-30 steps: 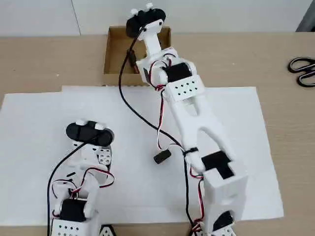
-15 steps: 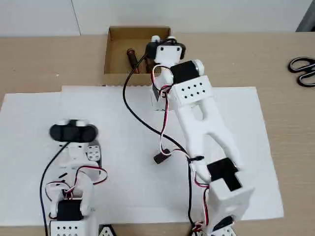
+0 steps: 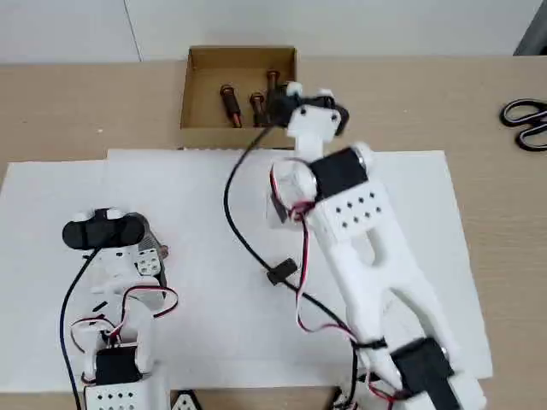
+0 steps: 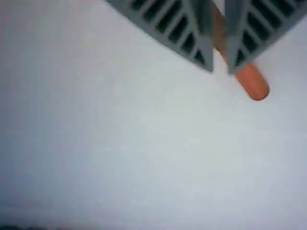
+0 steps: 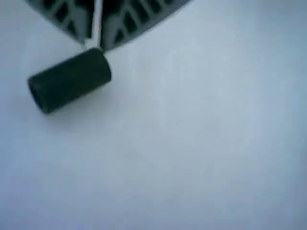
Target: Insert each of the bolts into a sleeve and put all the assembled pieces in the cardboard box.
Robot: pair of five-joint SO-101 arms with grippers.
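Held an orange bolt clenched in the left claw, end jutting past the tips. Had the right claw pinched shut, black sleeve lying just off its tips.

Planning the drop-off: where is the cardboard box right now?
High view: the cardboard box sits on the table's far side, just beyond the white paper, well left of the scissors.

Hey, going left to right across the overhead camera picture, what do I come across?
Left arm holding a bolt → cardboard box → right arm → scissors.
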